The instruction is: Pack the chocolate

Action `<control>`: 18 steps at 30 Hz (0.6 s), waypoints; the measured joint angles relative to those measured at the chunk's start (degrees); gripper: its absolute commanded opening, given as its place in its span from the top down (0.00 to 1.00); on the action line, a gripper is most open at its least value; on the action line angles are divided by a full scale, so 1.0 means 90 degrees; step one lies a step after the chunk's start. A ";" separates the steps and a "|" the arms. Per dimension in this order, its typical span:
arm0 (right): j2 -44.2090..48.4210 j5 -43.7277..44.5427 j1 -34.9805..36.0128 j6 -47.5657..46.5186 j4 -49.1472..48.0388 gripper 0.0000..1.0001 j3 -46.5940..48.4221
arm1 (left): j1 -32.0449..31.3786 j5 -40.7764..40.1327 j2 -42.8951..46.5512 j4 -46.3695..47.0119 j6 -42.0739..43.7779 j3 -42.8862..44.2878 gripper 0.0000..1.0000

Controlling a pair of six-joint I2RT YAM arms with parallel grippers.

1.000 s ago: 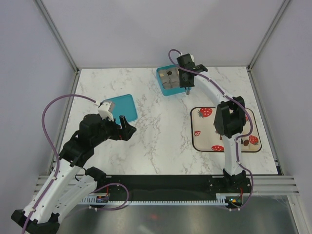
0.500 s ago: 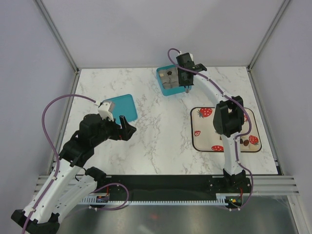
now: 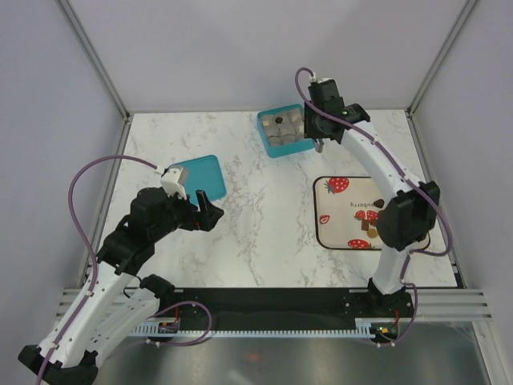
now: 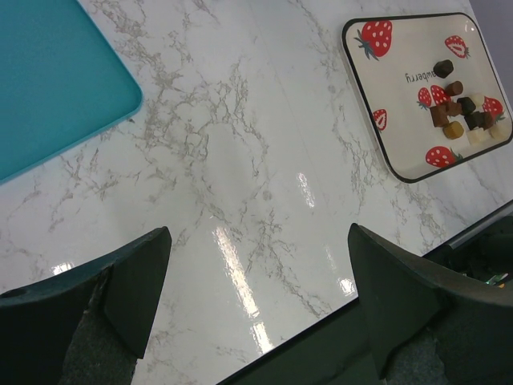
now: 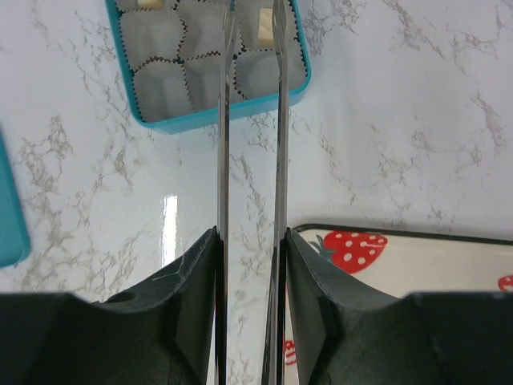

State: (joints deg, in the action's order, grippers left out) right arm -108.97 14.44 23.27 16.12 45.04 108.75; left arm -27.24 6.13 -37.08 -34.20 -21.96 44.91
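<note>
Chocolate (image 4: 457,108): small blocky brown, tan and whitish bits clustered on the tray; a few pieces sit in box cups.
Tray (image 4: 401,48): flat, rounded corners, dark rim, strawberry prints, lettering ending "berry".
Box (image 5: 184,124): teal, square, with pleated paper cups.
Right gripper (image 3: 318,145): arm stretched far; thin metal blades narrowly parted, empty, at the box's edge.
Left gripper (image 4: 258,241): jaws wide, empty, above the marble table (image 4: 240,160).

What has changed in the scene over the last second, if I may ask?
The right pincer rose at the teal box's right edge. The arm's elbow also swung right, uncovering the chocolate on the strawberry tray. Nothing was visibly grasped or released. The left pincer, teal lid and box stayed put.
</note>
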 measured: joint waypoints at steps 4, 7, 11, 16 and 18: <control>0.1343 -0.0092 0.0005 0.0073 0.0041 0.56 -0.0896 | 0.0000 0.0000 0.0000 0.0000 0.0000 0.0000 0.01; 0.2130 -0.0119 0.0005 0.0095 0.0148 0.56 -0.1576 | 0.0000 0.0002 0.0000 0.0000 0.0000 0.0000 0.01; 0.2888 -0.0117 0.0005 0.0170 0.0389 0.57 -0.2509 | 0.0000 0.0002 -0.0002 0.0000 0.0000 0.0000 0.01; 0.3701 -0.0097 0.0005 0.0323 0.0741 0.57 -0.3517 | 0.0000 0.0002 -0.0002 0.0000 0.0000 0.0000 0.01; 0.4019 -0.0066 0.0005 0.0415 0.0872 0.57 -0.3825 | 0.0000 0.0005 -0.0002 0.0002 0.0000 0.0000 0.01</control>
State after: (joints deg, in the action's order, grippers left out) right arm -72.79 13.85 23.31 19.86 52.88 74.32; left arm -27.24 6.17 -37.10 -34.17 -21.96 44.91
